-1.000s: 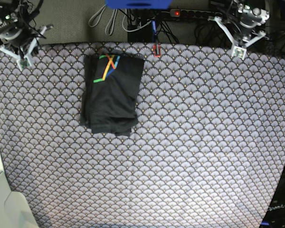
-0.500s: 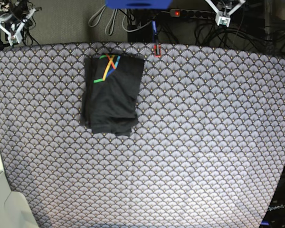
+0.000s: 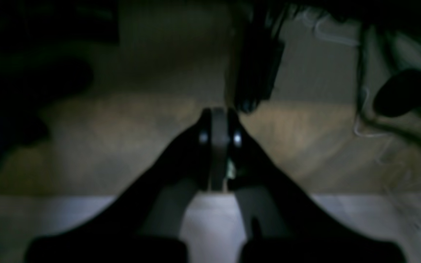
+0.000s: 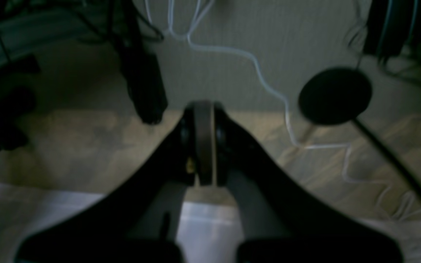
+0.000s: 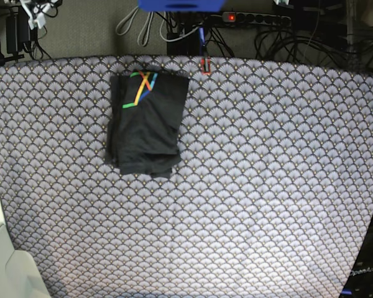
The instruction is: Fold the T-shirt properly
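- I'm looking down on the T-shirt [image 5: 146,121], folded into a compact dark rectangle on the patterned cloth [image 5: 255,186], up in the far-left part of the table.
- Its striped logo [image 5: 141,88] faces up at the far edge of the bundle; the near edge shows a few stacked layers, slightly uneven.
- Left gripper [image 3: 218,137]: on my wrist view the two fingers are pressed flat together, nothing between them. It hangs over the cloth's edge, with floor beyond.
- Right gripper [image 4: 203,124]: same here, fingers closed tight and empty, pointing past the edge of the cloth toward the floor and a white cable [image 4: 269,91].
- Both wrist views are dim and blurred, so I can't make out much beyond dark cables and a round black shape [image 4: 334,95] on the right one.
- On the base view only the tips of both grippers show at the top edge, one at the left and a small bit of the other right of the middle, well apart from the shirt.
- Nothing touches the shirt.
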Robot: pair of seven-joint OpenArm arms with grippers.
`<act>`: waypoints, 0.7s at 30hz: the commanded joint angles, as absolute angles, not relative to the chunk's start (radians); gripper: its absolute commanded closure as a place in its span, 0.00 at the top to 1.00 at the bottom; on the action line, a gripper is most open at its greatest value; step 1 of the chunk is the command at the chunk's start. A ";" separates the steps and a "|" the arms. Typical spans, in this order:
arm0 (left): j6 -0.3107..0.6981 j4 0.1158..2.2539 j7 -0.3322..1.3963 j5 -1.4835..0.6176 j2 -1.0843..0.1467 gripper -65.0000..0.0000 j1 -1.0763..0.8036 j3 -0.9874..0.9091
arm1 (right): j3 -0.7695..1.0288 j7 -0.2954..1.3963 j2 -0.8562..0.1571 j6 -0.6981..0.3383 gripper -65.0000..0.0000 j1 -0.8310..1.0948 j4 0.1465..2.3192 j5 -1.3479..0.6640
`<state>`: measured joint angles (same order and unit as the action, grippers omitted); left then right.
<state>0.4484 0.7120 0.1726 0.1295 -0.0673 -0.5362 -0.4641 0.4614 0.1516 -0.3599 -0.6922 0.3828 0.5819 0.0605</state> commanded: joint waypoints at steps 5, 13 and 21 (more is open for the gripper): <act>0.452 0.458 0.108 0.130 -0.111 0.00 -0.423 -0.466 | 0.463 0.047 -0.321 -0.698 0.00 0.351 0.496 0.220; 0.440 0.320 0.024 0.130 -0.137 0.00 -0.349 -0.466 | 0.464 -0.107 -0.295 -0.542 0.00 0.272 0.308 0.286; 0.151 0.116 -0.131 0.130 -0.125 0.00 -0.223 -0.467 | 0.461 -0.254 -0.219 -0.001 0.00 0.262 0.251 0.289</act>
<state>0.1532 0.1184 -0.1276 0.1299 -0.1184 -0.2085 -0.4652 0.4591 -0.2447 -0.2058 -0.0036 0.2474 0.2501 0.2947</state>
